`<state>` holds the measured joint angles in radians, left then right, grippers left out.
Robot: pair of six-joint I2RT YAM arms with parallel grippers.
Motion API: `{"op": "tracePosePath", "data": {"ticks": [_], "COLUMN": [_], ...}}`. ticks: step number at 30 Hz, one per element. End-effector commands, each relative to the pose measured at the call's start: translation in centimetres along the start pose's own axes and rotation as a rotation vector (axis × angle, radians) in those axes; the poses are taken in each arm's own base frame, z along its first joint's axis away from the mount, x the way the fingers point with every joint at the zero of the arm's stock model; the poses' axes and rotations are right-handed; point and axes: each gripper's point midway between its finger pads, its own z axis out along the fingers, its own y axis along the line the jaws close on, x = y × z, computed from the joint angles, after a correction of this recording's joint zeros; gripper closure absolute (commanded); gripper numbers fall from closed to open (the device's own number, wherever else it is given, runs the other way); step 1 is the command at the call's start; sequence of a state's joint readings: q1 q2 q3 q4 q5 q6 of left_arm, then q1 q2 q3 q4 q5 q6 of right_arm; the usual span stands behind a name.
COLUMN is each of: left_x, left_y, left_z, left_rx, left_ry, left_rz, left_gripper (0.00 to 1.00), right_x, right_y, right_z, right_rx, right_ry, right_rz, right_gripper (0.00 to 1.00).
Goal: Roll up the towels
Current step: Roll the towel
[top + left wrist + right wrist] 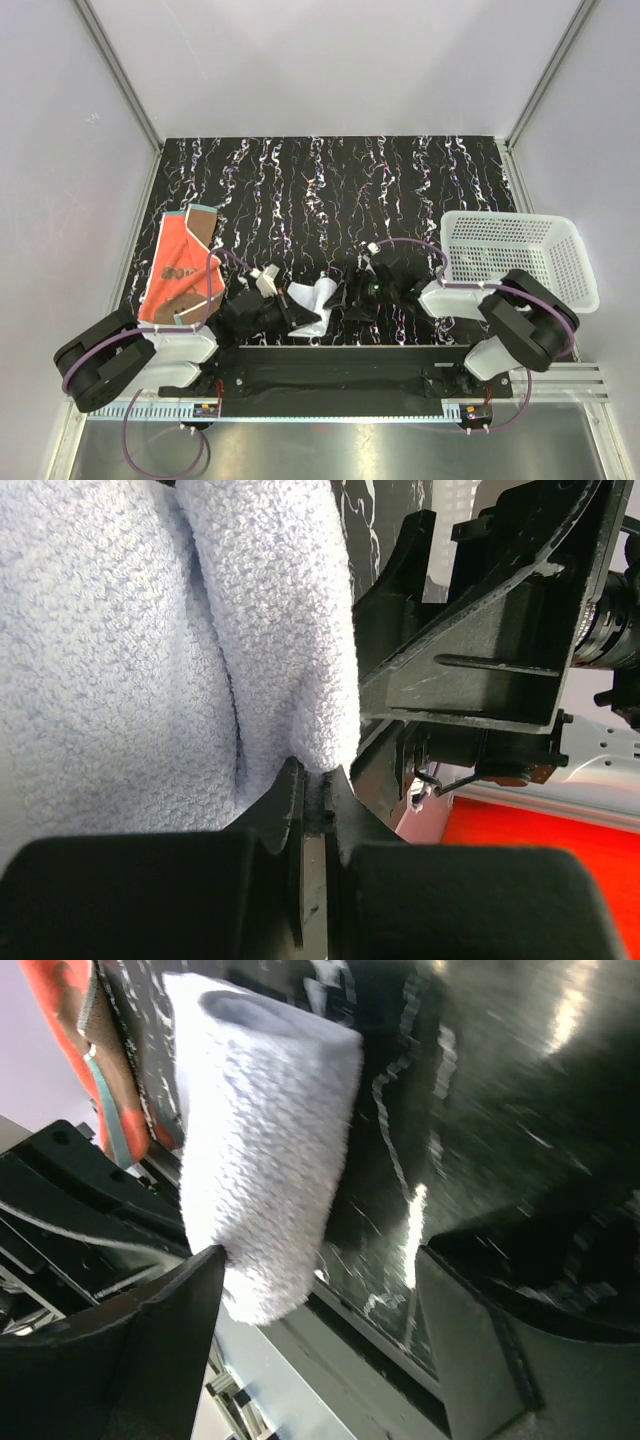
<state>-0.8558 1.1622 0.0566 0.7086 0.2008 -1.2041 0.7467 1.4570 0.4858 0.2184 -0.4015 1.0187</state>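
We see a crumpled white towel (312,303) near the front edge of the dark marbled surface (400,180), between the two arms. The left gripper (313,776) is clenched on a fold of it. The right gripper (320,1260) is spread wide and grasps nothing, with the white towel just beside one finger. At far left we find the orange towel (178,268) lying mostly flat, one corner turned brown side up. A white basket (500,216) sits at right.

Bunched white towel (312,303) front-ctr; orange towel (178,268) flat at left, top corner folded, brown reverse up.
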Motion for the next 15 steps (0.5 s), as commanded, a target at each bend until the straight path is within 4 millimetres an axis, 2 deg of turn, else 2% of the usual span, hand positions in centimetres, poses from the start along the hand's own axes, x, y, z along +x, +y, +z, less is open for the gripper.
{"op": "tracePosePath", "data": {"ticks": [1,3,10,11,15], "left_x": [0.1,0.1,0.4,0.5,0.7], "left_y": [1.9,2.3,3.2,3.2,3.4], "left_z": [-1.0,-1.0,-1.0,-1.0,-0.8], "left_rx": [-0.016,-0.032,-0.063,-0.064,-0.077], "left_ry": [-0.044,-0.043,-0.031,-0.029,-0.010], "left_rz": [-0.029,-0.027,-0.023,-0.021,-0.007], "left_gripper": [1.00,1.00,1.00,1.00,1.00], "right_x": [-1.2,-0.9,-0.9,-0.9,-1.0], "right_y": [2.8,2.7,2.0,2.0,2.0], "right_z": [1.5,2.4,4.1,4.2,4.8], "right_rx": [-0.073,-0.070,-0.056,-0.055,-0.060], "right_ry": [-0.045,-0.034,-0.022,-0.021,-0.016], "right_rz": [-0.035,-0.035,-0.028,-0.023,-0.020], "right_gripper": [0.19,0.21,0.44,0.52,0.71]}}
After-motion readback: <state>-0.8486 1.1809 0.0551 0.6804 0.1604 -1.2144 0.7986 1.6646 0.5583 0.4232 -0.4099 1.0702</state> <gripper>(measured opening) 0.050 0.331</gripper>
